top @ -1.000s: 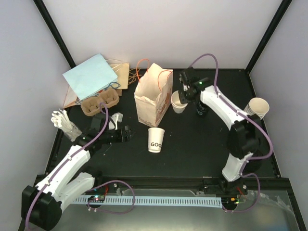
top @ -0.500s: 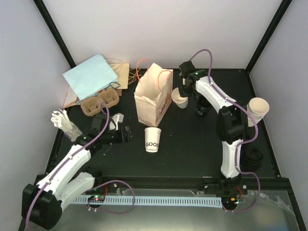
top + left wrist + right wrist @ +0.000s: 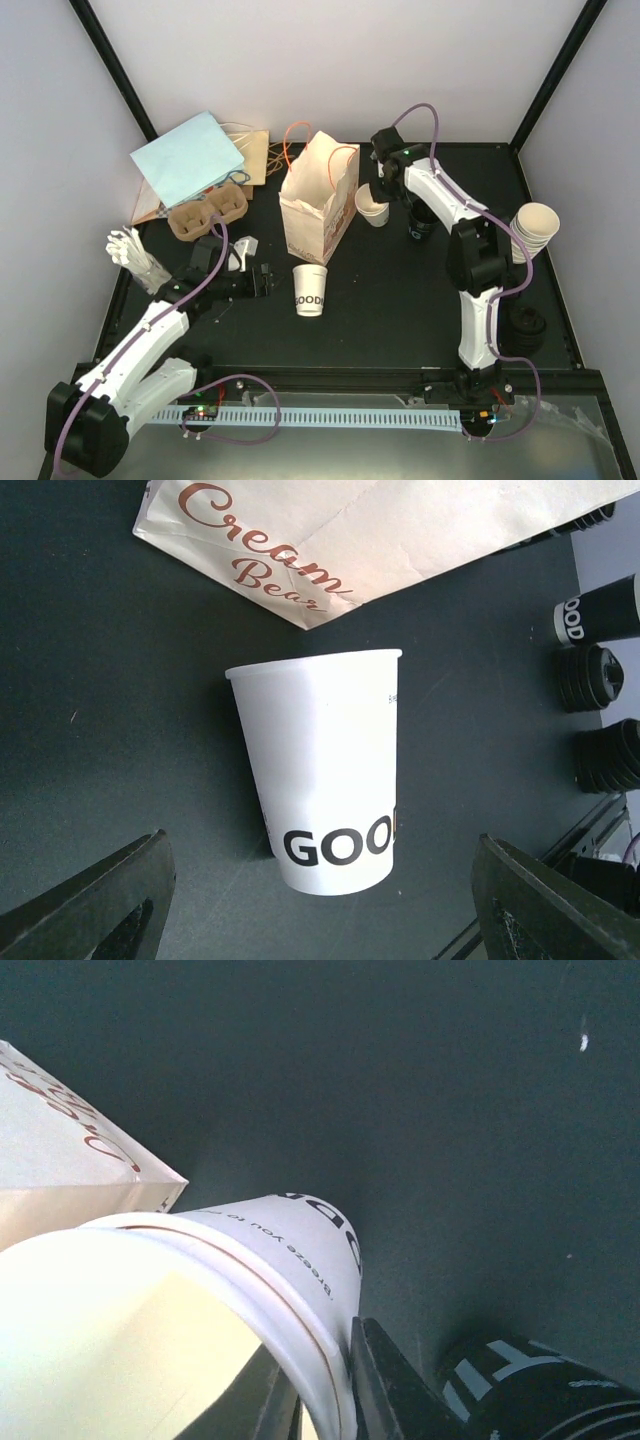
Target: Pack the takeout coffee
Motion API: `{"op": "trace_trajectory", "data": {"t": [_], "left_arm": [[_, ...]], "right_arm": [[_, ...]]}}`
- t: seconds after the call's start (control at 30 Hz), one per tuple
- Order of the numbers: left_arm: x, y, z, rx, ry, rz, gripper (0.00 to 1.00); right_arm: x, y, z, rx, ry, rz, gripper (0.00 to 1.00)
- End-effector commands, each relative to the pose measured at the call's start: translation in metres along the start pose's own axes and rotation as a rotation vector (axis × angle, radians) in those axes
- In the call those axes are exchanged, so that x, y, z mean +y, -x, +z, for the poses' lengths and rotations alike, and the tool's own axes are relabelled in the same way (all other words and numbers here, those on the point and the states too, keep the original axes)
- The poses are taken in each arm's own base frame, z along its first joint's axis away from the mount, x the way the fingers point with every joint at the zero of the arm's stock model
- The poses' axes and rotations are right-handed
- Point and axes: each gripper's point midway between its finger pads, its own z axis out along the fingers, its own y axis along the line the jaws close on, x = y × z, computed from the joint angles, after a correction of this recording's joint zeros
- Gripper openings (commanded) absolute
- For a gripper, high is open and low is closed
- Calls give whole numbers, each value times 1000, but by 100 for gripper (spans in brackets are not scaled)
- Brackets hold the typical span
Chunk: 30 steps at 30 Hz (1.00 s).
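Stretching far back, right tool (image 3: 325, 1385) releases cup (image 3: 300, 1250) rim.

Your top camera looks down on the whole table (image 3: 400, 300). Both wrist cameras sit close above it; all three share the bag (image 3: 318, 195).

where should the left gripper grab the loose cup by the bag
Around its mid-wall, from above, with a finger on each long side. The cup seems to lie on its side, rim toward the bag, so the rim is hard to pinch. The left gripper is open and facing it.
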Motion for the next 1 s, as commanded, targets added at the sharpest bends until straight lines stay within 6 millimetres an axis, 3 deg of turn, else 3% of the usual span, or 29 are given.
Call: {"op": "trace_trajectory", "data": {"t": [0.0,0.07,0.2,0.37,0.47,0.57,0.7,0.87,0.97], "left_arm": [[-4,0,-1,5,-22,24,83],[-3,-2,-1,11,-21,26,84],[-2,-6,0,33,-17,32,84],[0,-14,4,65,37,42,91],[-1,-21,8,73,77,55,98],[-5,-26,12,74,115,77,99],[-10,-26,17,68,184,117,99],[-12,-32,30,108,228,130,99],[-15,-36,38,123,234,115,99]], "right_arm": [[-1,1,7,11,14,7,20],[-2,0,8,15,15,13,34],[-11,5,-6,-14,-20,20,44],[-20,21,-54,-120,-41,18,53],[-20,24,-82,-162,-24,11,59],[-18,22,-108,-201,2,6,63],[-6,11,-137,-248,57,-4,64],[22,-22,-158,-312,166,-32,67],[26,-41,-167,-345,201,-29,67]]}}
